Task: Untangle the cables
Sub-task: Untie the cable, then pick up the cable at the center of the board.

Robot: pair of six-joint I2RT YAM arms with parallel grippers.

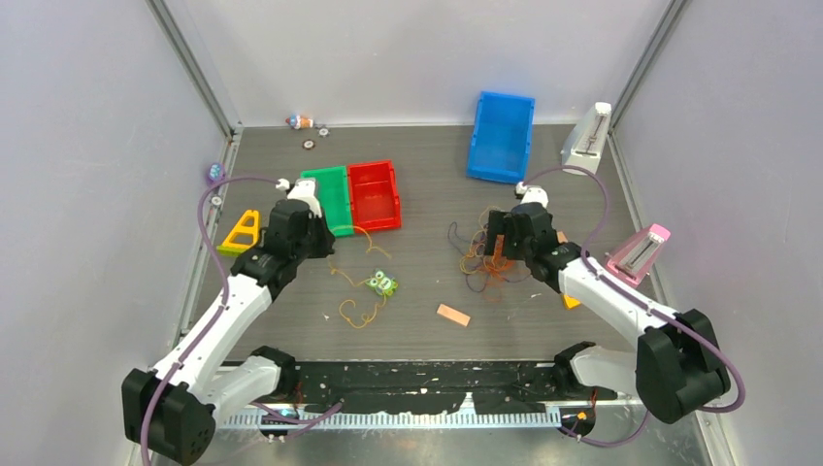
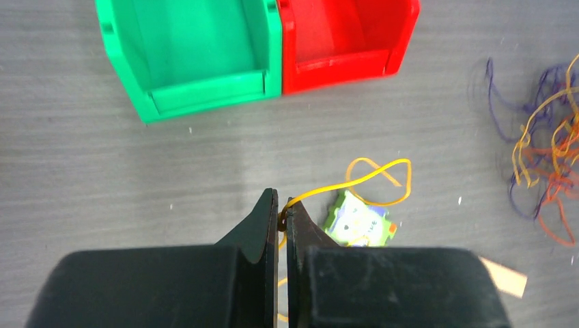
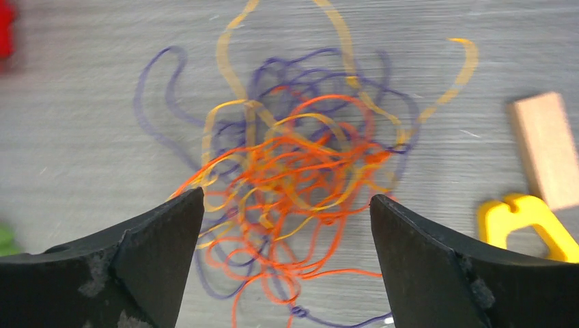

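Cables, tangled, under wide-spread right claw

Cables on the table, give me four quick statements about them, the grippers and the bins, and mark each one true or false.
1. The left gripper is shut on a yellow-orange cable. True.
2. The right gripper is clamped on the tangle of cables. False: its jaws stand wide open over the tangle and hold nothing.
3. The green bin and the red bin stand side by side, touching. True.
4. The tangle lies inside the blue bin. False: it lies on the table, nearer the arms than that bin.
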